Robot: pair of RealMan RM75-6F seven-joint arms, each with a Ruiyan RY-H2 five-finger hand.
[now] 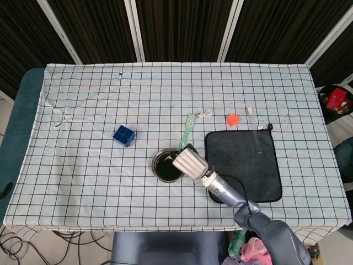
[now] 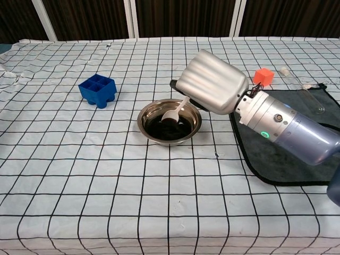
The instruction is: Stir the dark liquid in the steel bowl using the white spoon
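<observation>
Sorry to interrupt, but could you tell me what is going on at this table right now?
The robot's right hand holds a white plastic spoon by its handle, with the spoon's bowl dipped in the dark liquid inside a round steel bowl. The bowl stands on the checked tablecloth, left of a dark cloth mat. The left hand is not in view.

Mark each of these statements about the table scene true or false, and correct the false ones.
1. The right hand holds the white spoon in the steel bowl. True.
2. The bowl is empty. False: it holds dark liquid.
3. The blue tray sits on the dark mat. False: it sits on the checked cloth, left of the bowl.
4. An orange block lies beyond the hand. True.
</observation>
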